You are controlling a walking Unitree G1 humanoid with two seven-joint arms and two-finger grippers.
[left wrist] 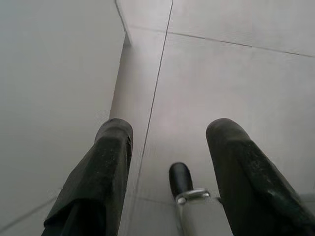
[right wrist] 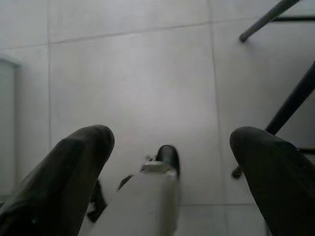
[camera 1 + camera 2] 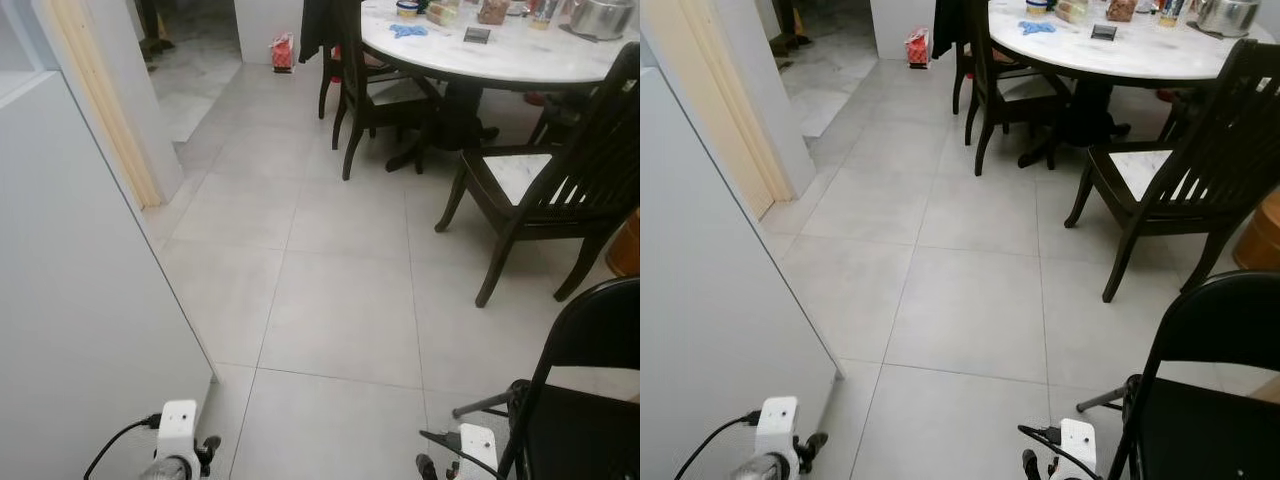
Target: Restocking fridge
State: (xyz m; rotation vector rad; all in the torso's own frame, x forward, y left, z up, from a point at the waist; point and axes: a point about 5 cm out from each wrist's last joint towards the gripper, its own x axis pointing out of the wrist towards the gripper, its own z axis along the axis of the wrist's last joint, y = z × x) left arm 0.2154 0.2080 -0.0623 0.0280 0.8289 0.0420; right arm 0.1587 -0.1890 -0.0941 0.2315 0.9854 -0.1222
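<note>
A tall white flat panel (image 3: 70, 300) stands close on my left; I cannot tell whether it is the fridge. My left arm (image 3: 178, 432) hangs low beside its lower corner. In the left wrist view the left gripper (image 1: 170, 130) is open over the grey tile floor (image 1: 236, 73), with nothing between its fingers and the white panel (image 1: 54, 73) alongside. My right arm (image 3: 478, 440) hangs low next to a black folding chair (image 3: 590, 400). The right gripper (image 2: 172, 137) is open and empty above the floor, with the chair's legs (image 2: 290, 103) near it.
A round white table (image 3: 520, 55) with several small items stands at the back right, ringed by dark wooden chairs (image 3: 560, 190). A doorway with a pale frame (image 3: 100, 100) opens at the back left. A red bag (image 3: 283, 52) sits on the far floor.
</note>
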